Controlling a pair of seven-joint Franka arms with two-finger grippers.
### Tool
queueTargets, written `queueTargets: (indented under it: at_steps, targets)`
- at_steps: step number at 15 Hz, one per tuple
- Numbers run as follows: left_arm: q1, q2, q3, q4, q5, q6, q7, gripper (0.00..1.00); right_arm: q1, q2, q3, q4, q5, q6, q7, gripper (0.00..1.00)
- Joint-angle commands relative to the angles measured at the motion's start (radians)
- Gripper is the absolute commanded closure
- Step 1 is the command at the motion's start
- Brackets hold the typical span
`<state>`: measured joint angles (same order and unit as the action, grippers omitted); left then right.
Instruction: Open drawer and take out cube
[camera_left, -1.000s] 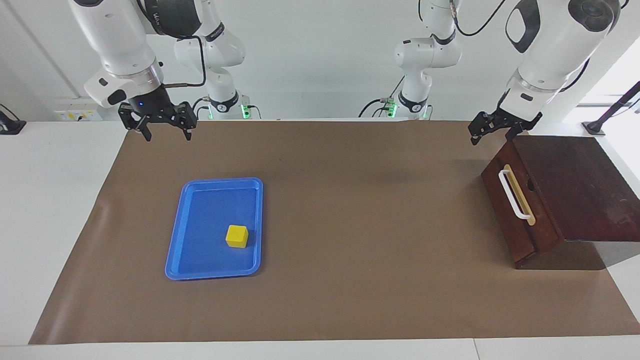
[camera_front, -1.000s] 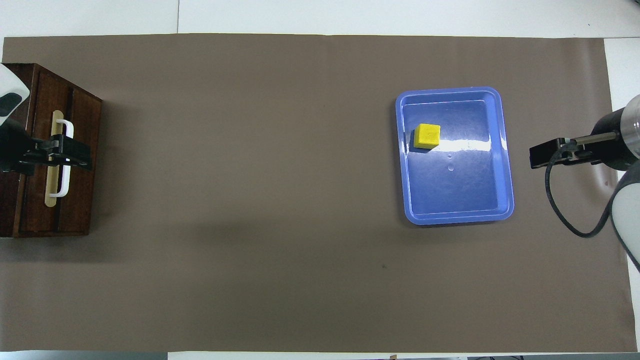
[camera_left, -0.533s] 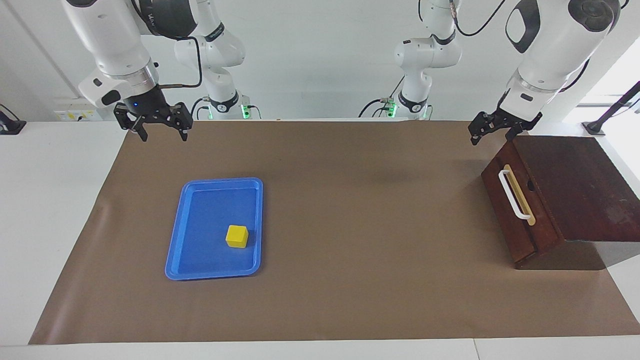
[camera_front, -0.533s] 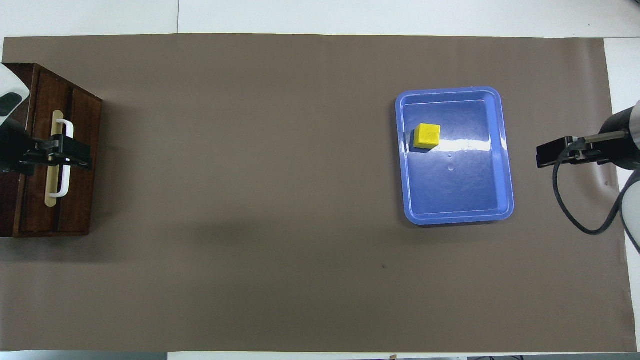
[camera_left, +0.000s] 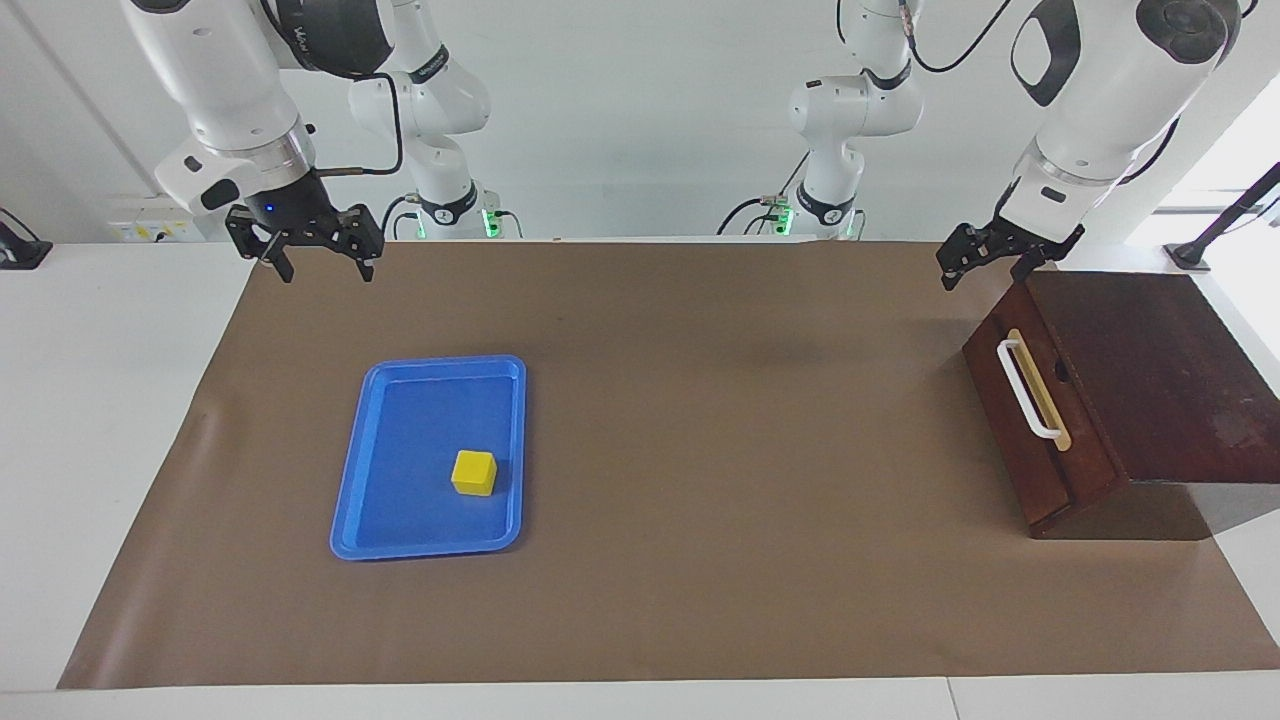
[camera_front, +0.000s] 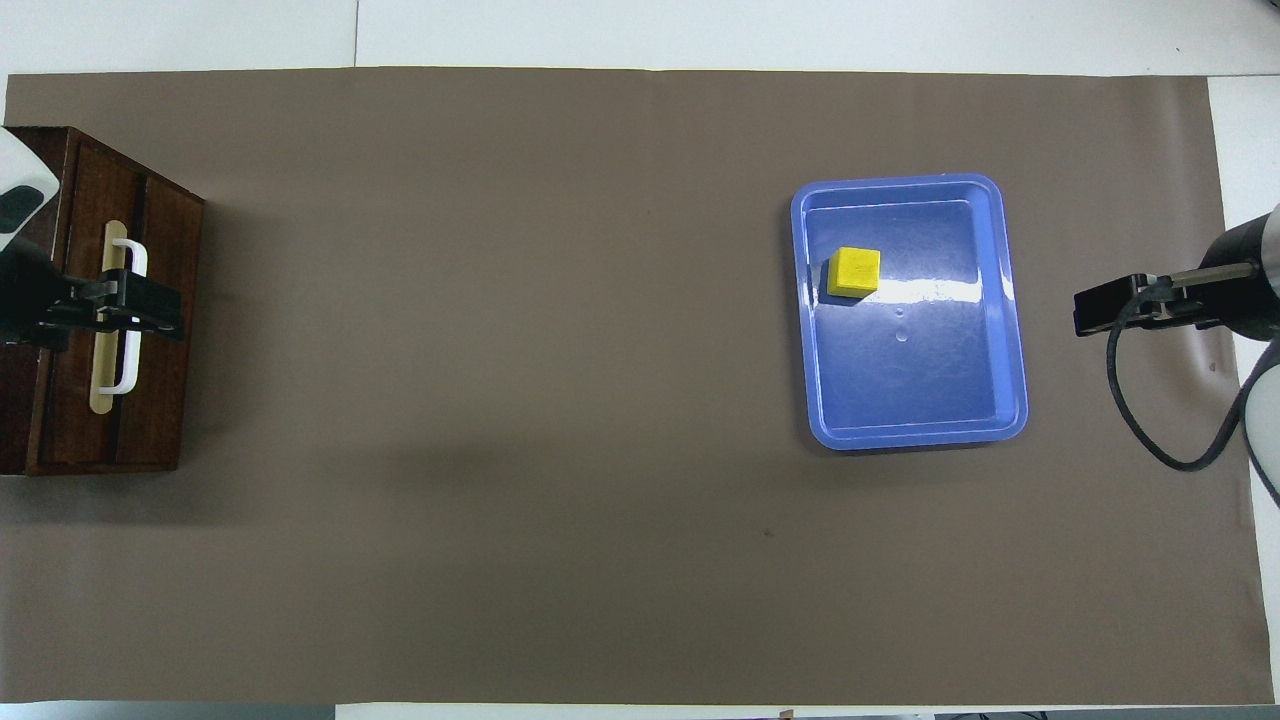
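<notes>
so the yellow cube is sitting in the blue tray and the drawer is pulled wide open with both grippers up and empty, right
Not quite: the drawer is shut, its front flush with the dark wooden box, as the facing view shows. The rest holds: the yellow cube sits in the blue tray, and the left gripper and right gripper are up and empty.

Glossy blue plastic tray (camera_front: 1010, 300), dark wooden drawer (camera_left: 1030, 420), matt brown paper (camera_left: 700, 450)

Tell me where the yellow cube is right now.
The yellow cube lies in the blue tray, toward the right arm's end of the table, in the part of the tray farther from the robots. No hand touches it.
</notes>
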<state>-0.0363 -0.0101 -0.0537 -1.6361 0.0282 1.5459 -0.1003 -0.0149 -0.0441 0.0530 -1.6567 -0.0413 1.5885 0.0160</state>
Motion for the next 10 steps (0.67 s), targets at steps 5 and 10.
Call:
queueTargets:
  at_steps: [5, 10]
  targets:
    - [0.010, -0.011, -0.005, -0.007, -0.013, -0.007, 0.001, 0.00, -0.022, -0.017, 0.010, -0.020, 0.020, 0.005, -0.021, 0.00]
    - [0.009, -0.011, -0.005, -0.007, -0.013, -0.007, 0.002, 0.00, -0.023, -0.017, 0.008, -0.020, 0.038, -0.002, -0.022, 0.00]
